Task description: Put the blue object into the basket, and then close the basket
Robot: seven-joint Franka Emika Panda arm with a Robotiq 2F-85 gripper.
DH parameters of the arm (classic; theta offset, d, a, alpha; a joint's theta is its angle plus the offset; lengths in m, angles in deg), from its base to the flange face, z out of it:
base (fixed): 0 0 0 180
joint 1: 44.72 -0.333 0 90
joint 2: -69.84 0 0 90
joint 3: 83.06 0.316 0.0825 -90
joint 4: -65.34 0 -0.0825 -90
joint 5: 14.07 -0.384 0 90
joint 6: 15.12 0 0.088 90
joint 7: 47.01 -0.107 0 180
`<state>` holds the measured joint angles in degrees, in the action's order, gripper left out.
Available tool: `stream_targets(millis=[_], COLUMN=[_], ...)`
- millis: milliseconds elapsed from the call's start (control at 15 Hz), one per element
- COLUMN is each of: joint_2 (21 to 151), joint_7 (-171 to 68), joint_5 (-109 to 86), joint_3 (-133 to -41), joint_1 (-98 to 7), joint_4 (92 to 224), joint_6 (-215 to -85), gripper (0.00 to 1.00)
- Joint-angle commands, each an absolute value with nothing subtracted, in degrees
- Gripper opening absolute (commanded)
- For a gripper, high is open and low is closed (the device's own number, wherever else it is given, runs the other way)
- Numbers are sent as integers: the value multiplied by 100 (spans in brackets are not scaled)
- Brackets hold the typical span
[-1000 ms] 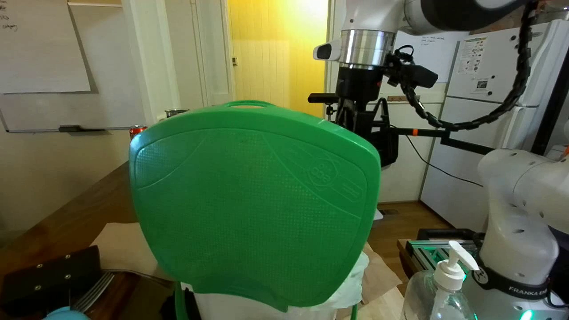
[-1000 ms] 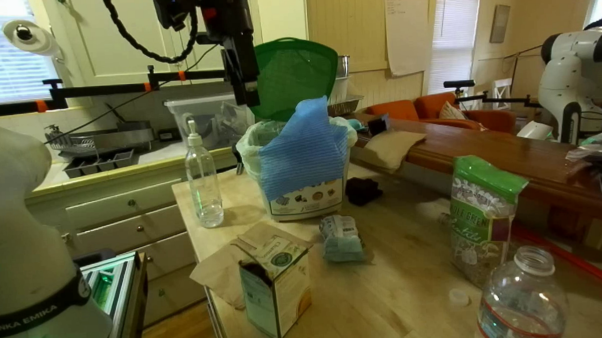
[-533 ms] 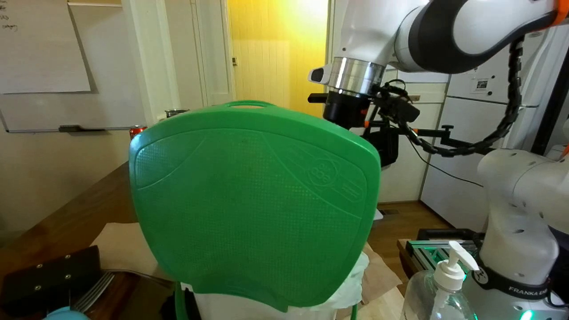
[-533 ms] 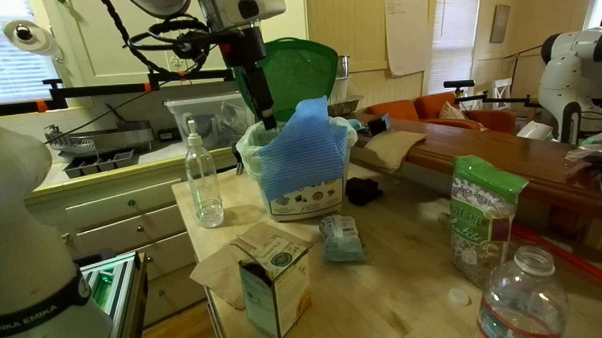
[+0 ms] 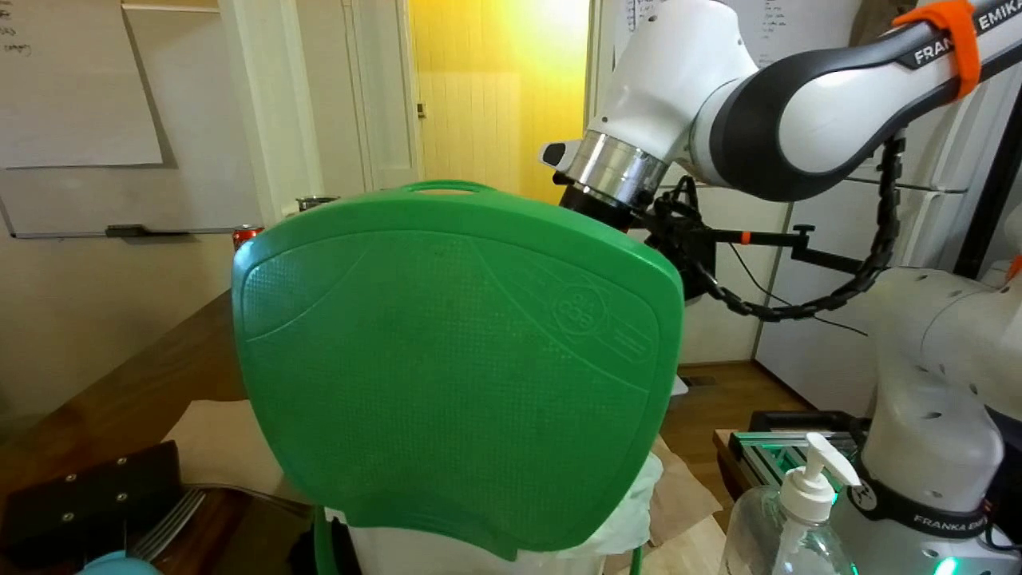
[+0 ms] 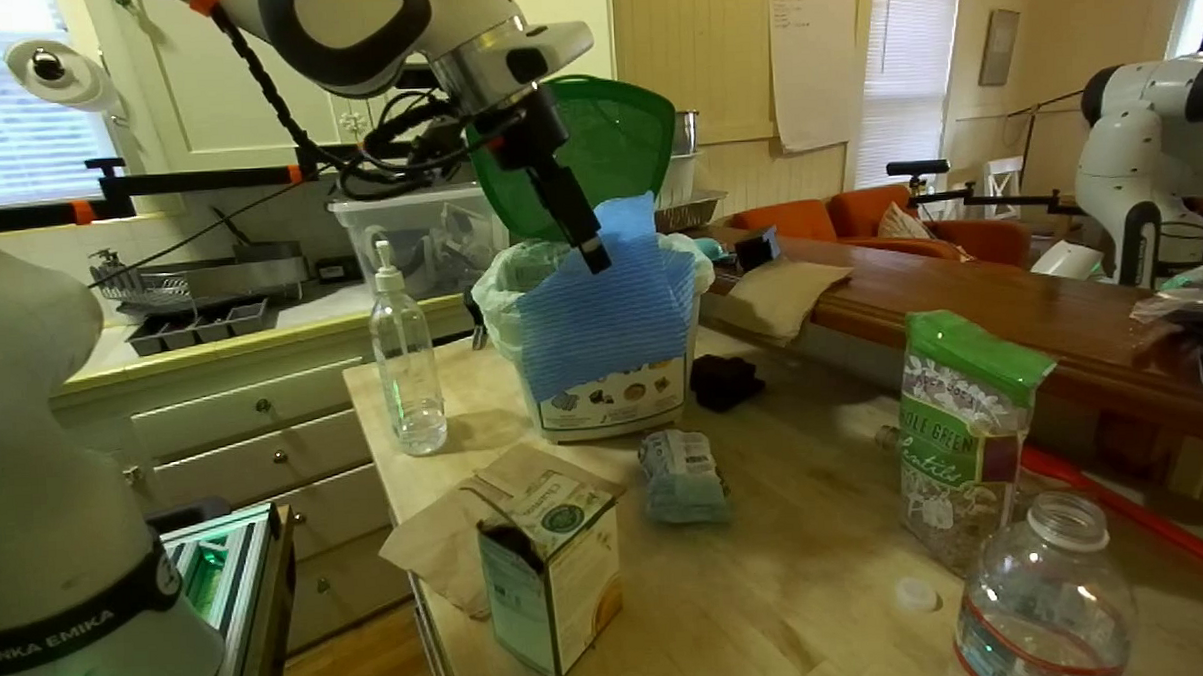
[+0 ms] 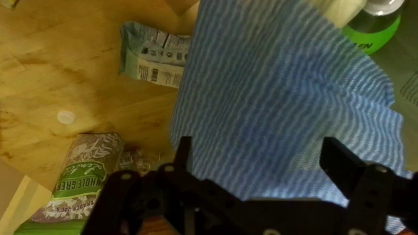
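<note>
A blue striped cloth (image 6: 607, 338) drapes over the front rim of the white bin (image 6: 626, 405), covering much of its printed side; how much lies inside is hidden. Raised behind the bin's mouth, the green lid (image 5: 455, 367), in an exterior view, screens the cloth and the opening. The claw (image 7: 256, 145), hidden by the lid there too, is spread wide in the wrist view, the cloth showing between its fingers (image 7: 183, 151); whether they touch it cannot be told. Past the cloth, a green-labelled bottle (image 7: 374, 35) is cut off; whether it stands in the bin is unclear. Just beside the bin, a dark lump (image 6: 725, 382) is too dim to identify. On the table (image 6: 750, 573) in front of the bin lies a packet (image 6: 684, 480), partly hidden by the cloth in the wrist view. Farther out stands a box (image 6: 555, 585), and well apart from the bin a clear bottle (image 6: 1041, 603), cut off at the bottom.
</note>
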<state>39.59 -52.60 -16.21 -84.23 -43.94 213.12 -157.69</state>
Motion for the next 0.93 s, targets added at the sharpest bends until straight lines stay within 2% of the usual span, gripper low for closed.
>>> stream_targets(millis=[0,133,200,267,867], joint_2=[4326,4492,4558,4611,4481], joint_7=[-5049,-4986,-4961,-4929,-4794], joint_5=[-1984,-2095,-2150,-2206,-2209], joint_3=[-8518,-8527,-8533,-8542,-8562], joint_1=[-4586,-4660,-4698,-4733,-4730], joint_4=[21302,21296,21290,21283,21208], joint_6=[-16390,-16576,-16620,-16662,-16604], gripper=[100,100,75,74,4])
